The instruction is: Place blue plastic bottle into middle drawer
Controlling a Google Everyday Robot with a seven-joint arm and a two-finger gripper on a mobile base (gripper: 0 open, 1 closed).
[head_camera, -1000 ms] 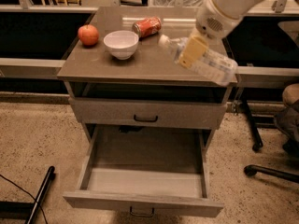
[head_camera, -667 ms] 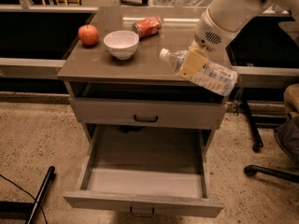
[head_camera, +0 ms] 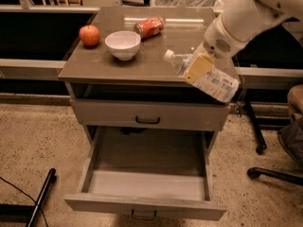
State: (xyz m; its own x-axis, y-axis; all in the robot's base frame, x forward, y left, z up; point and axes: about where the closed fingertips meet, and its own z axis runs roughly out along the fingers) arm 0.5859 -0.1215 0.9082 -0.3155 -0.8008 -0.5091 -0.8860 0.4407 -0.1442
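Observation:
My gripper (head_camera: 199, 69) is shut on the blue plastic bottle (head_camera: 213, 82), a translucent bottle with a white cap pointing up-left and a pale label with bluish print. It hangs tilted over the front right edge of the cabinet top, above the closed drawer front. The middle drawer (head_camera: 147, 186) is pulled fully open below, wide, grey and empty inside, with a dark bar handle at its front. My white arm (head_camera: 246, 18) reaches in from the upper right.
On the cabinet top (head_camera: 94, 65) stand a red apple (head_camera: 89, 35), a white bowl (head_camera: 123, 44) and a red soda can (head_camera: 148, 27) lying on its side. The upper drawer (head_camera: 147, 115) is closed. An office chair base (head_camera: 277, 171) is at right; a dark bar (head_camera: 41, 197) lies at lower left.
My gripper has carried the bottle forward and slightly down, from over the cabinet top's right side to its front right edge. The drawer stays open.

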